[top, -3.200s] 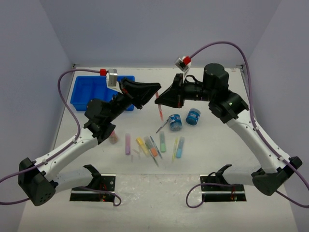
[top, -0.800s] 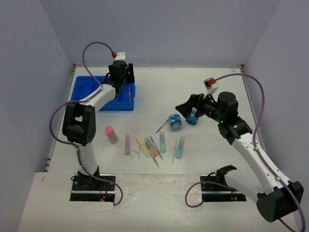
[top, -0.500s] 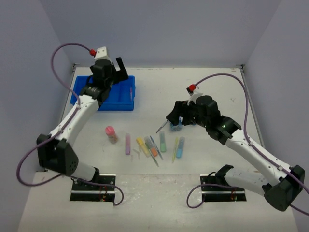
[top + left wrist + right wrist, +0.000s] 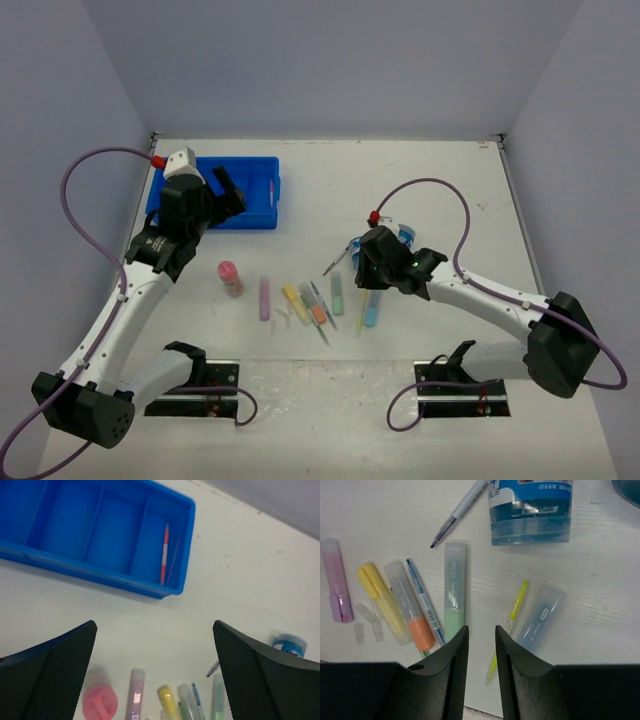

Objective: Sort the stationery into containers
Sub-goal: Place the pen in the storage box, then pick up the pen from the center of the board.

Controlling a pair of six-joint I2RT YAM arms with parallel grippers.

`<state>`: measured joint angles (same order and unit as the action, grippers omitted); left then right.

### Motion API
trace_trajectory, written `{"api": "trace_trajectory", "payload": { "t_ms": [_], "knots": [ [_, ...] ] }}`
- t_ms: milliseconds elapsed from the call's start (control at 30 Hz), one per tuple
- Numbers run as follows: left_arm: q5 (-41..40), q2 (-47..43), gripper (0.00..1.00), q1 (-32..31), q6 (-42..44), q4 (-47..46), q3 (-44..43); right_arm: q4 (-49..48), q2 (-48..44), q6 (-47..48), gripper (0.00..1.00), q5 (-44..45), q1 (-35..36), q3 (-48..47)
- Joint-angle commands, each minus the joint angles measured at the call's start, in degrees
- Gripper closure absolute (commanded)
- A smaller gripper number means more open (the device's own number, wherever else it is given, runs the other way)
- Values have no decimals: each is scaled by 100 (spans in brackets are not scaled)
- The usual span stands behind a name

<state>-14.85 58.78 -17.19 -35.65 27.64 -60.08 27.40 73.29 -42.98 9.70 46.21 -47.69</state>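
The blue tray point(image 4: 250, 203) stands at the back left, and a red-and-white pen point(image 4: 164, 555) lies in its right compartment. My left gripper point(image 4: 222, 197) hangs open and empty over the tray's near edge. On the table lie a pink-capped bottle point(image 4: 230, 277) and a row of markers: purple point(image 4: 337, 587), yellow point(image 4: 377, 600), orange point(image 4: 412, 612), green point(image 4: 455, 590) and blue point(image 4: 540, 615). A thin yellow pen point(image 4: 512, 617) and a blue pen point(image 4: 425, 602) lie among them. My right gripper point(image 4: 481, 630) hovers between the green marker and the yellow pen. Its jaws stand narrowly apart with nothing between them.
A round blue tub point(image 4: 530, 510) stands just beyond the markers, with a grey pen point(image 4: 460, 512) leaning beside it. A second blue tub point(image 4: 405, 235) peeks out behind the right arm. Two small clear caps point(image 4: 367, 622) lie near the yellow marker.
The left arm has moved left and down, with its jaws wide. The right arm has come down and left over the marker row, and its jaws have opened a little.
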Motion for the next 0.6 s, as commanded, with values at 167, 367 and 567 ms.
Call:
{"api": "trace_trajectory", "payload": {
  "t_ms": [167,367,567],
  "knots": [
    [-89,-552,0,-4,822,777,363,128,679,-794,73,589,118,29],
    [-24,-482,0,-4,994,611,866,156,1010,-966,72,629,165,54],
    [21,-360,0,-12,1079,591,934,75,1369,-1137,75,511,313,103]
  ]
}}
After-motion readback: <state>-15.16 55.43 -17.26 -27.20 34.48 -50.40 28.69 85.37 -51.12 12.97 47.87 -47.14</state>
